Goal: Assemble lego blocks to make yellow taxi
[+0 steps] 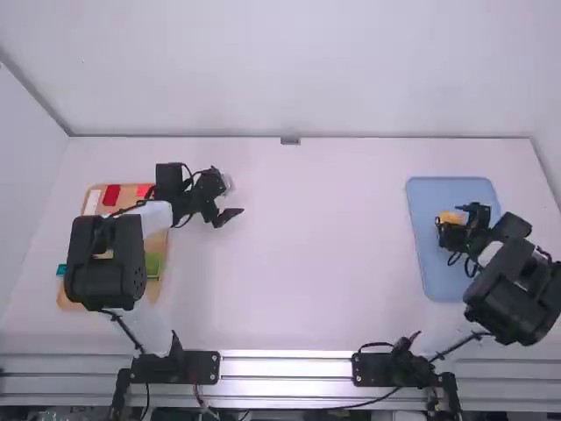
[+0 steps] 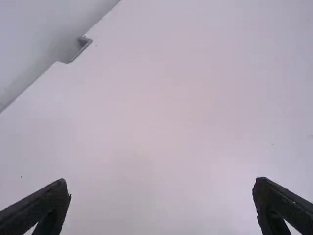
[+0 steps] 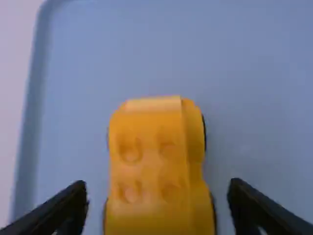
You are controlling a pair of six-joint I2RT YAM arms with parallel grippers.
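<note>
One yellow block car [image 3: 146, 171] on blue tray [image 1: 422, 263], right side of worktop [image 1: 307, 263], four studs showing on top. Right pincer [image 1: 453, 226] over blue tray at car, fingers spread, one to each side, gaps between them and car. Left pincer [image 1: 232, 198] spread wide above worktop, nothing between fingers. Tan tray [image 1: 74, 296] partly under left arm, bearing red [image 1: 111, 195], white [image 1: 92, 203] and green blocks [image 1: 154, 266].
</note>
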